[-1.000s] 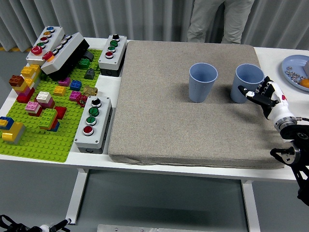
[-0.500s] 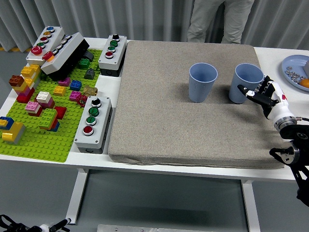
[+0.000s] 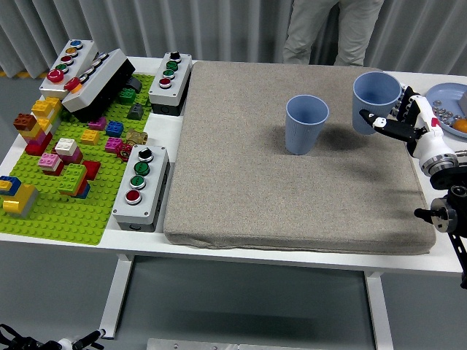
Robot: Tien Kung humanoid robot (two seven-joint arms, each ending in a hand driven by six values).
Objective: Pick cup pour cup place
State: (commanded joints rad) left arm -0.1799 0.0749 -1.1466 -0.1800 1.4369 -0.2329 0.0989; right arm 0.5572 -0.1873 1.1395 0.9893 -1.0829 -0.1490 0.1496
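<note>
Right hand (image 3: 398,120) grips cup (image 3: 375,98) — lifted

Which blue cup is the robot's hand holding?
The blue cup on the right. The right hand has its fingers around it, and it seems lifted off the grey mat. The other blue cup stands alone on the mat, untouched.

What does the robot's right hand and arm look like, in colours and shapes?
The right hand has black fingers and a white back with a small red mark. A silver ring forms the wrist, and below it the arm is black, with rounded joint parts.
</note>
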